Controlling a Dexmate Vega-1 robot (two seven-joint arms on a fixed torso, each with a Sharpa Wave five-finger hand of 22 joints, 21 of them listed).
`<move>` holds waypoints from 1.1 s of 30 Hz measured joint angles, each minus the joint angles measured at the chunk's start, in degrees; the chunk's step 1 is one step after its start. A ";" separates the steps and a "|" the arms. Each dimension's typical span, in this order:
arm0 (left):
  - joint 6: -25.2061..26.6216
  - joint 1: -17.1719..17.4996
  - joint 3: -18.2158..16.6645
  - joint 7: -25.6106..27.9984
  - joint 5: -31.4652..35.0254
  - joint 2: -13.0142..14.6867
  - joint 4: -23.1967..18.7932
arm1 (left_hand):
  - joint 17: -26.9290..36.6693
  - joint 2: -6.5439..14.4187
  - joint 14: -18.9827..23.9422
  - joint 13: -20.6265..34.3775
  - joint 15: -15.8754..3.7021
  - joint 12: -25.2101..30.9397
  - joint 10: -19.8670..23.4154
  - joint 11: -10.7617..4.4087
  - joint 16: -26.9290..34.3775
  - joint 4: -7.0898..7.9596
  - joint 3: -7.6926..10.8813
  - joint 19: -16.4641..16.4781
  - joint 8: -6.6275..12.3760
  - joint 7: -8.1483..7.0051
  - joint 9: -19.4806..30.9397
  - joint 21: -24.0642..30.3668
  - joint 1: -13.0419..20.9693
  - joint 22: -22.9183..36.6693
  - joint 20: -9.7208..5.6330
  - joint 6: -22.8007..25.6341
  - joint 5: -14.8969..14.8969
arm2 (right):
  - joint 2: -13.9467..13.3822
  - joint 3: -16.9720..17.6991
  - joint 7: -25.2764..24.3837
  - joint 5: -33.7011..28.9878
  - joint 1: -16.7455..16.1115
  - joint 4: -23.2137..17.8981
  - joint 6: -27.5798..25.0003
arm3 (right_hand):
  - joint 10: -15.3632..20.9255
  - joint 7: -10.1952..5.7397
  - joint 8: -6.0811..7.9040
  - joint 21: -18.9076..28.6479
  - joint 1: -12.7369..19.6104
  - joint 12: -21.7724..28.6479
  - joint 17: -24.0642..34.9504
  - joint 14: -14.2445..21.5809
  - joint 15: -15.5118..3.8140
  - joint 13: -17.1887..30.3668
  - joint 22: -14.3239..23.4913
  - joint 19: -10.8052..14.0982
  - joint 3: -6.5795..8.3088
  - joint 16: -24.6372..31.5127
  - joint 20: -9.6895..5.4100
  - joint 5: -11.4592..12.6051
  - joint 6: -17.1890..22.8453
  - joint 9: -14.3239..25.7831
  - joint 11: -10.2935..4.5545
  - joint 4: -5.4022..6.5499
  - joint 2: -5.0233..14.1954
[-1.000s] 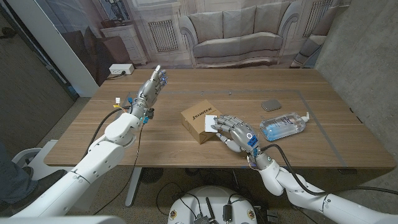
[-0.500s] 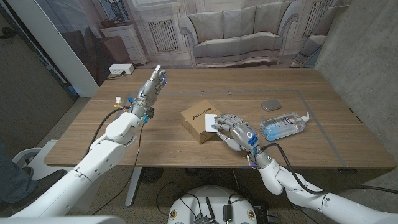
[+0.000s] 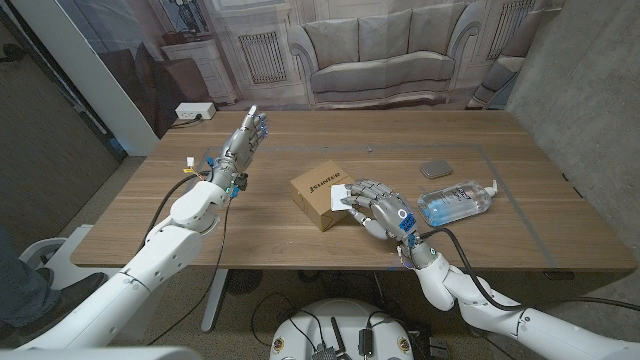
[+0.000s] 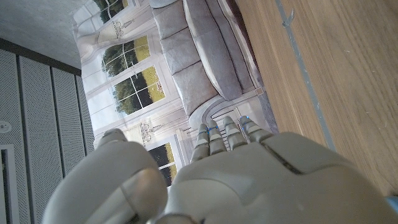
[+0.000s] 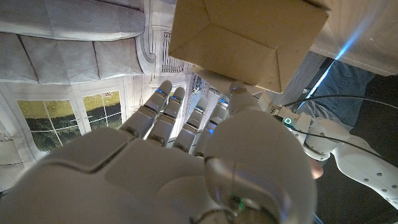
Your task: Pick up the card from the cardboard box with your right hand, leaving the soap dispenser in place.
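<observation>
We have the right hand (image 3: 378, 209) nearest, fingers spread with tips on the white card (image 3: 341, 194) that lies on the cardboard box (image 3: 320, 192) just left of them, soap dispenser (image 3: 456, 202) to the right, left hand (image 3: 245, 138) far, open, box print partly readable.

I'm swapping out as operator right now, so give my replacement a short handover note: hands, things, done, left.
Right hand: fingers on the white card at the cardboard box; a firm grip cannot be confirmed.
Left hand: raised over the table's far left, fingers straight, holding nothing.
Soap dispenser: lying on its side to the right, untouched.
Done: reach to the card.
Left: grip and lift the card.
</observation>
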 measured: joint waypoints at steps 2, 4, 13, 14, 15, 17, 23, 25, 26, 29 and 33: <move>-0.21 -0.07 0.05 -0.11 -0.03 -0.11 0.25 | 0.00 0.00 0.00 0.00 0.00 0.00 0.00 0.00 0.00 0.00 0.00 0.00 0.00 0.00 0.00 0.00 0.00 0.00 0.00 0.00 0.00 | -0.10 0.12 -0.10 0.05 -0.11 -0.24 0.11 | 0.20 0.00 0.46 0.00 0.00 0.00 0.00 0.10 0.10 0.00 0.00 0.00 0.13 0.00 0.00 -0.27 0.59 0.00 -0.20 0.13 0.00; -0.29 -0.09 0.07 -0.16 -0.04 -0.16 0.36 | 0.00 0.00 0.00 0.00 0.00 0.00 0.00 0.00 0.00 0.00 0.00 0.00 0.00 0.00 0.00 0.00 0.00 0.00 0.00 0.00 0.00 | -0.19 0.27 -0.15 0.07 -0.17 -0.47 0.17 | 0.44 0.01 0.64 0.00 -0.01 0.00 0.00 0.43 0.01 0.00 0.00 0.00 0.13 0.00 0.00 -0.52 1.43 -0.01 0.00 0.13 0.01; -0.53 -0.11 0.15 -0.21 -0.09 -0.31 0.64 | 0.00 0.00 0.00 0.00 0.00 0.00 0.00 0.00 0.00 0.00 0.00 0.00 0.00 0.00 0.00 0.00 0.00 0.00 0.00 0.00 0.00 | -0.58 0.70 -0.17 0.22 -0.45 -1.21 0.62 | 1.34 -0.01 1.88 -0.02 -0.47 0.01 -0.01 0.92 -0.08 0.01 0.00 0.00 -0.10 -0.01 0.00 -1.12 4.75 0.23 -0.09 0.36 0.47; -0.55 -0.11 0.15 -0.21 -0.10 -0.32 0.64 | 0.00 0.00 0.00 0.00 0.00 0.00 0.00 0.00 0.00 0.00 0.00 0.00 0.00 0.00 0.00 0.00 0.00 0.00 0.00 0.00 0.00 | -0.71 0.86 -0.16 0.23 -0.49 -1.42 0.66 | 1.34 0.11 1.90 -0.02 -0.47 0.23 -0.01 0.92 -0.08 0.01 0.00 0.00 -0.10 -0.01 0.00 -1.12 5.03 0.22 -0.10 0.36 0.47; -0.56 -0.11 0.16 -0.21 -0.10 -0.33 0.64 | 0.00 0.00 0.00 0.00 0.00 0.00 0.00 0.00 0.00 0.00 0.00 0.00 0.00 0.00 0.00 0.00 0.00 0.00 0.00 0.00 0.00 | -0.78 0.96 -0.11 0.26 -0.52 -1.55 0.76 | 1.33 0.11 2.04 -0.02 -0.47 0.44 -0.01 0.92 -0.08 0.01 0.00 0.00 -0.10 -0.01 0.00 -1.12 5.29 0.21 -0.10 0.36 0.47; -0.57 -0.10 0.16 -0.21 -0.11 -0.34 0.65 | 0.00 0.00 0.00 0.00 0.00 0.00 0.00 0.00 0.00 0.00 0.00 0.00 0.00 0.00 0.00 0.00 0.00 0.00 0.00 0.00 0.00 | -0.82 1.00 -0.05 0.27 -0.53 -1.61 0.87 | 1.56 -0.11 2.35 -0.02 -0.54 0.44 -0.01 1.17 -0.07 0.01 -0.01 0.00 -0.11 -0.01 0.00 -1.12 5.64 0.19 0.13 0.36 0.54; -0.57 0.12 0.16 0.03 -0.11 -0.36 0.64 | 0.00 0.00 0.00 0.00 0.00 0.00 0.00 0.00 0.00 0.00 0.00 0.00 0.00 0.00 0.00 0.00 0.00 0.00 0.00 0.00 0.00 | -0.94 1.38 0.19 0.44 -0.53 -1.74 1.59 | 1.99 0.00 2.37 -0.02 -0.53 0.44 -0.01 1.43 0.00 0.01 -0.01 0.00 -0.11 -0.01 0.00 -1.12 6.18 0.23 -0.06 0.36 0.55; -0.57 0.16 0.16 0.11 -0.11 -0.36 0.60 | 0.00 0.00 0.00 0.00 0.00 0.00 0.00 0.00 0.00 0.00 0.00 0.00 0.00 0.00 0.00 0.00 0.00 0.00 0.00 0.00 0.00 | -0.94 1.44 0.22 0.46 -0.49 -1.75 1.78 | 2.19 0.01 2.69 -0.02 -0.52 0.44 -0.01 1.43 0.00 0.01 -0.01 0.00 -0.11 -0.01 0.00 -1.36 6.83 0.31 -0.14 0.36 0.55; -0.57 0.17 0.16 0.14 -0.11 -0.36 0.59 | 0.00 0.00 0.00 0.00 0.00 0.00 0.00 0.00 0.00 0.00 0.00 0.00 0.00 0.00 0.00 0.00 0.00 0.00 0.00 0.00 0.00 | -0.94 1.48 0.22 0.47 -0.48 -1.76 1.81 | 2.27 0.03 2.88 0.23 -0.52 0.44 -0.01 1.59 -0.15 0.01 -0.01 0.00 -0.11 -0.01 0.00 -1.53 7.26 0.38 -0.22 0.36 0.55; -0.57 0.21 0.16 0.21 -0.11 -0.36 0.56 | 0.00 0.00 0.00 0.00 0.00 0.00 0.00 0.00 0.00 0.00 0.00 0.00 0.00 0.00 0.00 0.00 0.00 0.00 0.00 0.00 0.00 | -0.95 1.68 0.31 0.53 -0.44 -1.82 2.19 | 2.66 0.00 3.18 0.31 -0.43 0.44 -0.11 1.86 -0.19 0.00 -0.01 0.00 -0.11 -0.01 0.00 -1.56 7.58 0.46 0.01 0.36 0.63; -0.57 0.21 0.15 0.22 -0.12 -0.39 0.55 | 0.00 0.00 0.00 0.00 0.00 0.00 0.00 0.00 0.00 0.00 0.00 0.00 0.00 0.00 0.00 0.00 0.00 0.00 0.00 0.00 0.00 | -0.95 1.86 0.36 0.57 -0.43 -1.93 2.37 | 2.66 0.01 3.18 0.31 -0.21 0.44 -0.15 1.85 -0.19 0.01 -0.01 0.00 -0.11 -0.01 0.00 -1.56 7.58 0.53 0.00 0.36 0.85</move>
